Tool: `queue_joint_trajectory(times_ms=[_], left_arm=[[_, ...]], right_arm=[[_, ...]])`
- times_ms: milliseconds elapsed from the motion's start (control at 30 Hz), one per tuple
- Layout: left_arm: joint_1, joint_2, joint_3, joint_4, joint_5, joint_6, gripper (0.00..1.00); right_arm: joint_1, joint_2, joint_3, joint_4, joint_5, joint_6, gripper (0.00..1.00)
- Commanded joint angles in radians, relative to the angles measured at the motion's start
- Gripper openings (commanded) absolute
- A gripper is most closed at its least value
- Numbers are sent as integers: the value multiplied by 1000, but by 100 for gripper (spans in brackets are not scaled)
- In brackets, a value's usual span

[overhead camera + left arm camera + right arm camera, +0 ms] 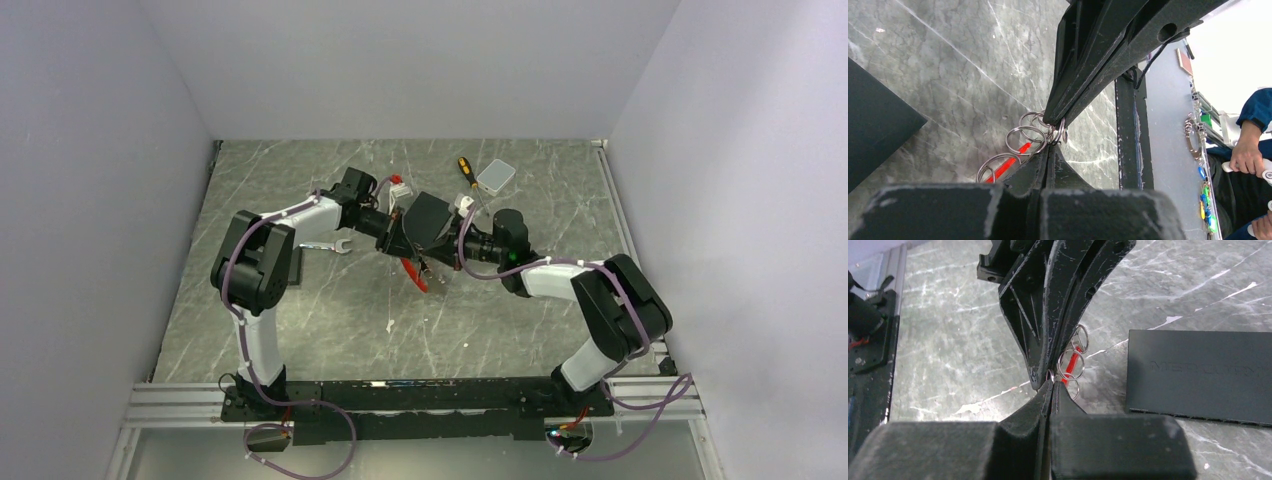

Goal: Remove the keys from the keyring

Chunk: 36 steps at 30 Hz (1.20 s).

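The keyring [413, 273] hangs between my two grippers above the middle of the table, its red part drooping below them. In the left wrist view it shows as a chain of silvery metal rings [1025, 140] with the red strip [1003, 167] behind. My left gripper [1050, 146] is shut, pinching the rings at its tips. My right gripper [1050, 385] is also shut, on a small ring [1049, 375], tip to tip with the left fingers [1040, 340]. The rings and the red strip [1071, 365] hang just beyond. I cannot make out the keys.
A black flat box [1198, 375] lies on the marble table under the grippers and also shows in the top view [432, 215]. A silver wrench [325, 245] lies to the left. A yellow-and-black screwdriver [465, 170] and a small white box [495, 177] lie at the back.
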Motion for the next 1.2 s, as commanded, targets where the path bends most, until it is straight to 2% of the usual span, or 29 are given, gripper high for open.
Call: queue_joint_trajectory(times_ms=[0, 200, 400, 533, 667, 900, 1167], left_arm=[[-14, 3, 5, 69, 20, -85, 0], [-15, 11, -1, 119, 8, -136, 0], [-15, 4, -39, 239, 27, -251, 0], [-14, -1, -50, 244, 18, -263, 0], [-8, -13, -50, 199, 9, -206, 0], [16, -85, -25, -4, -17, -20, 0], [89, -168, -11, -135, -40, 74, 0]], right_arm=[[-5, 20, -9, 214, 16, 126, 0], [-5, 43, -28, 283, 52, 235, 0], [-5, 86, -50, 390, 73, 408, 0], [-6, 105, -46, 402, 82, 440, 0], [-21, 93, -51, 384, 100, 427, 0], [-64, 42, -58, 319, 72, 401, 0], [-130, -129, -37, 53, -1, 280, 0]])
